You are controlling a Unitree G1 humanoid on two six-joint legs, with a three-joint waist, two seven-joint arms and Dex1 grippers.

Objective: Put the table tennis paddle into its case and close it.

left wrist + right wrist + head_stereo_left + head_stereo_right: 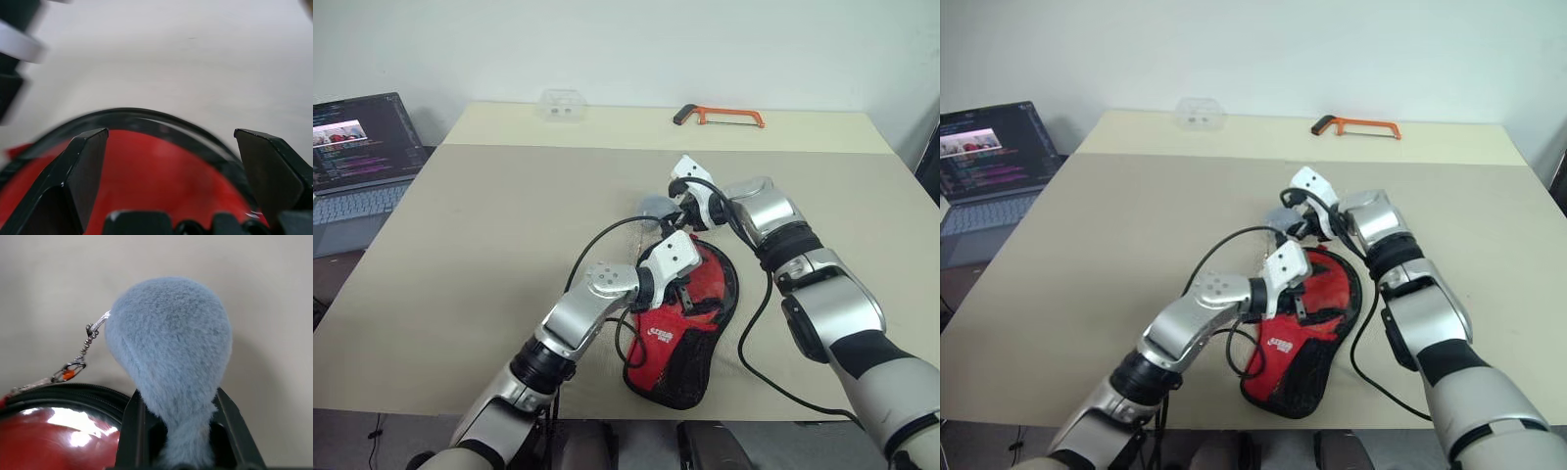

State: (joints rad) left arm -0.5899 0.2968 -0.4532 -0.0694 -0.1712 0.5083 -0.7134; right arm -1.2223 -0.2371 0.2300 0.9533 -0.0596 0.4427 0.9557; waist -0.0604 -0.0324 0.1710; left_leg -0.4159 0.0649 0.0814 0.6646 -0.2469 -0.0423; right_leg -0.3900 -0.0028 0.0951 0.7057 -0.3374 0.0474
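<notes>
A: Which surface carries the objects?
B: A beige table (489,255), with a paler strip along its far edge

A: What lies directly on it?
B: The case (680,338), red side up, near the front edge; an orange-framed hacksaw (720,116) and a clear plastic box (560,104) on the far strip, well apart

White lettering (too small, unreadable) on case (677,338)

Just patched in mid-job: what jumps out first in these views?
The red and black case lies at the table's near edge, under both arms. The right gripper is shut on a fluffy grey-blue pompom chained to the case's far rim. The left gripper hovers open over the red surface.
</notes>
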